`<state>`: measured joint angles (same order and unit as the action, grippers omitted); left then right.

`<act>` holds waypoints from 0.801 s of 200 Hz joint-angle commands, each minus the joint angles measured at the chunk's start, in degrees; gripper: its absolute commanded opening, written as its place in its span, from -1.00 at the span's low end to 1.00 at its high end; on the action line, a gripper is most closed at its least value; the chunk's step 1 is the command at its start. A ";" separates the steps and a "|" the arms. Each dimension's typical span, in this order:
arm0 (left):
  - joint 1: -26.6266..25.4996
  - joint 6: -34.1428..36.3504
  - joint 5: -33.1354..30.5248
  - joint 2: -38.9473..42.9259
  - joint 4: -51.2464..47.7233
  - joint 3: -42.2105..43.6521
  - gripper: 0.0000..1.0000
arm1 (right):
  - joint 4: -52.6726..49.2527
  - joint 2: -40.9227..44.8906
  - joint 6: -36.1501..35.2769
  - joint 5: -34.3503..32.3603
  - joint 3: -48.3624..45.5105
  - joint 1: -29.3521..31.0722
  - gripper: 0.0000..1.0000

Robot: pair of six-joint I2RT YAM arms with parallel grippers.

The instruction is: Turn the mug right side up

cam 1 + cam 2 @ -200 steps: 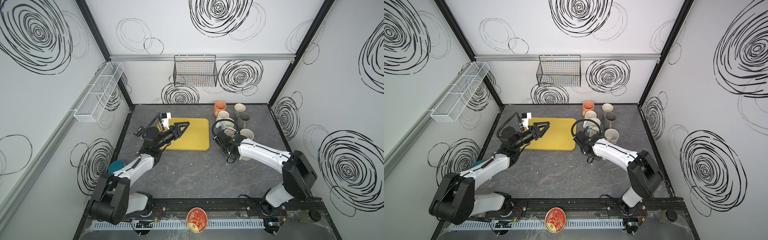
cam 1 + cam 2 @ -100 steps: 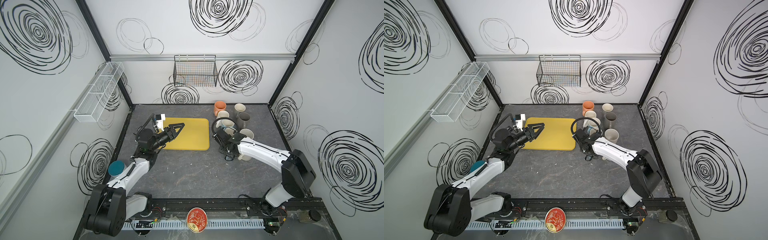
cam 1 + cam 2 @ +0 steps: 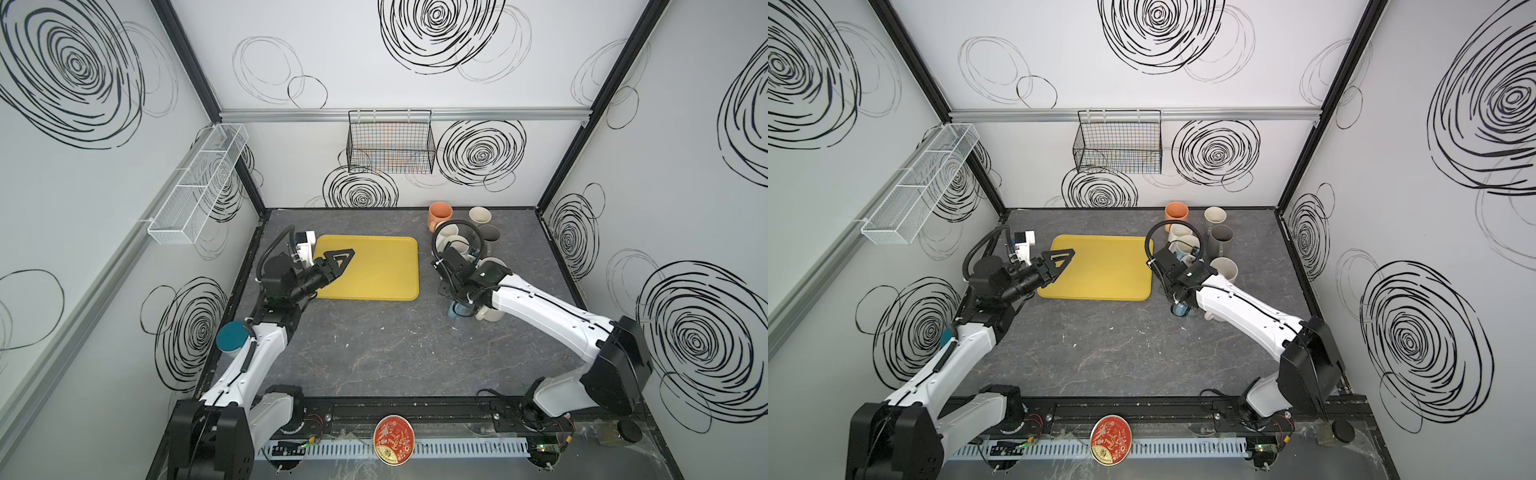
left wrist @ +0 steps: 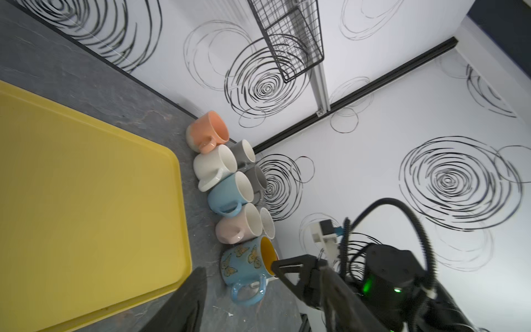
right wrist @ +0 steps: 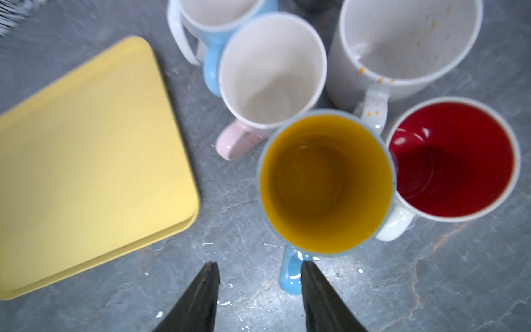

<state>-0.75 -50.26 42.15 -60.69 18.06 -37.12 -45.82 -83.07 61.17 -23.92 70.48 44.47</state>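
The butterfly mug stood upright on the grey table, mouth up, its yellow inside showing. The right gripper hung over it, fingers spread and empty, the blue handle just beside one tip. Farther back, the left gripper hovered over the yellow tray; whether its fingers were parted I could not tell. Behind, other mugs clustered toward the wall.

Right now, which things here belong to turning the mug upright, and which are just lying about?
In the job: butterfly mug, already upright; right gripper, open, close by it.
Lying about: yellow tray, red-lined mug, pink mug, orange mug, wire basket.
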 commanded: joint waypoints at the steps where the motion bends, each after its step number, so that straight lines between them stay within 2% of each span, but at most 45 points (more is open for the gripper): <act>1: 0.83 17.08 -3.85 0.53 -18.47 -8.22 0.37 | -2.16 3.57 -7.57 -7.77 3.77 0.27 0.05; 22: 1.23 23.86 -8.26 -0.30 -25.72 -13.75 0.43 | 0.29 7.20 -13.64 -17.20 3.67 -0.38 0.17; 37: 1.54 25.39 -10.03 -1.52 -27.85 -16.81 0.48 | 4.40 10.82 -21.16 -18.51 2.19 -3.59 0.30; 57: 1.55 25.74 -11.57 -2.65 -27.96 -19.49 0.58 | 10.72 16.02 -29.24 -15.08 -1.05 -11.79 0.53; 90: 1.98 30.36 -15.45 -3.49 -29.70 -22.48 0.68 | 24.66 25.44 -40.77 -5.68 -10.20 -26.71 0.77; 101: 1.99 32.17 -18.39 -3.61 -31.22 -23.60 0.85 | 29.66 28.10 -45.23 -2.78 -14.13 -30.64 0.85; 106: 1.98 33.16 -19.70 -3.62 -31.89 -24.05 1.00 | 31.93 28.96 -46.97 -1.57 -15.89 -32.27 0.86; 118: 1.98 35.00 -22.57 -3.28 -32.39 -24.27 0.98 | 36.04 30.21 -49.88 1.04 -19.47 -35.95 0.90; 140: 2.09 36.84 -27.97 -2.11 -31.16 -22.85 0.98 | 40.67 29.90 -50.26 0.38 -25.31 -41.69 0.95; 160: 2.23 35.95 -35.45 -0.50 -27.74 -18.76 0.98 | 48.52 29.47 -54.91 5.03 -31.85 -45.48 0.99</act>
<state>0.82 -16.88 17.23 -63.72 -13.34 -59.16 -9.32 -53.21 13.76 -24.45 44.49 2.52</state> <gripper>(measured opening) 0.992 0.982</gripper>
